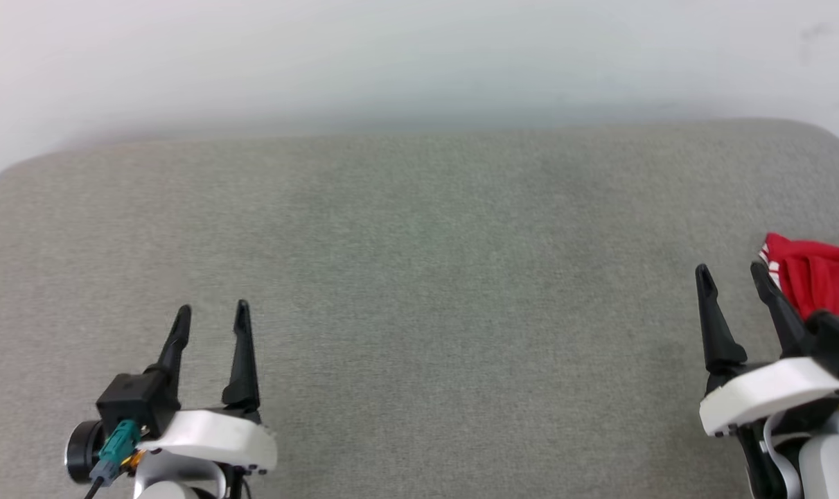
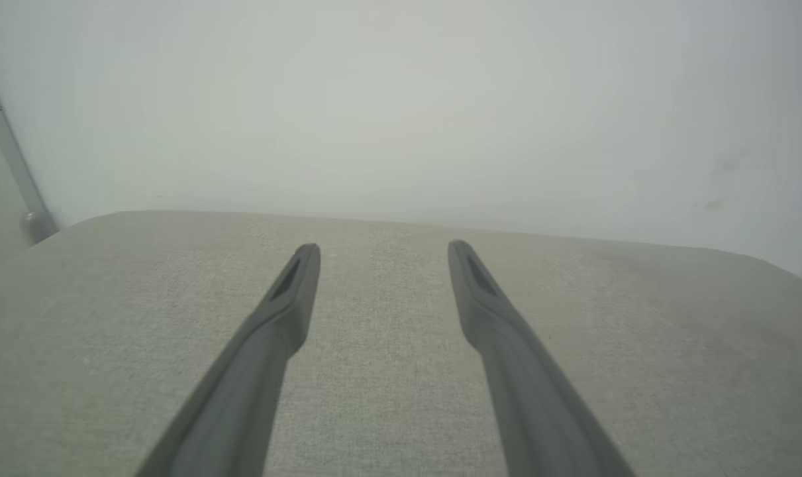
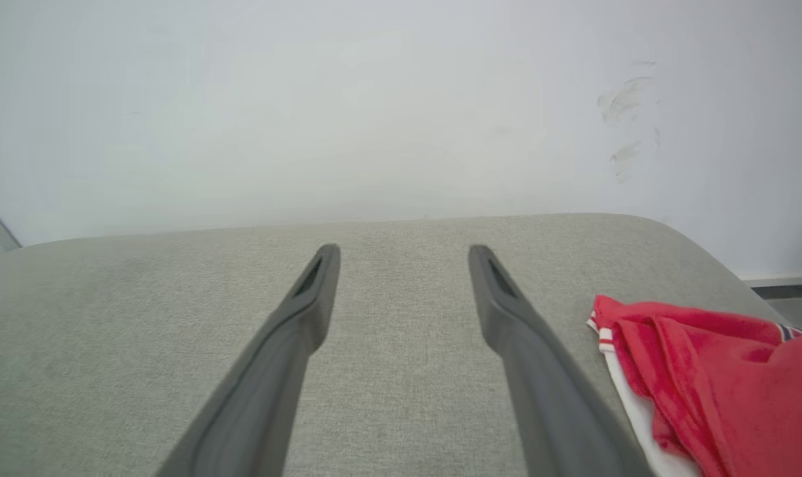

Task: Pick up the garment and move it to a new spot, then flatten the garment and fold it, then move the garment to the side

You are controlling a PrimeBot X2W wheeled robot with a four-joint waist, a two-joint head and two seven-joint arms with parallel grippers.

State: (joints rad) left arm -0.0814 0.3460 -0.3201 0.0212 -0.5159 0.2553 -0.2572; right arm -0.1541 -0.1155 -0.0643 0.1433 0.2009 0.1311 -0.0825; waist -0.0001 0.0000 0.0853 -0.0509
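- a wide, pale grey fabric surface (image 1: 419, 291) with rounded far corners stretches across the head view, with a plain white wall (image 1: 419, 55) behind it.
- the left gripper (image 1: 213, 306) is at the lower left, over the fabric. its two long dark fingers point away from the robot and are spread apart, with nothing between them.
- the right gripper (image 1: 729, 268) is at the lower right. its two dark fingers are spread apart as well, with bare grey fabric between them.
- the garment (image 1: 817, 277) is a crumpled heap of red cloth at the far right of the surface, cut off by the edge of the head view. it lies just beside the right gripper, on the outer side of its right-hand finger.
- in the right wrist view the garment shows soft red folds over a white panel, with red and white striped trim at the corner nearest the fingers.
- the white panel runs close alongside the right-hand finger; whether the two touch cannot be told.
- faint grey scuff marks (image 3: 629, 119) smudge the wall at the upper right of the right wrist view.
- in the left wrist view the spread fingers reach over bare fabric, and a thin pale post (image 2: 6, 146) leans along the wall at the left edge.
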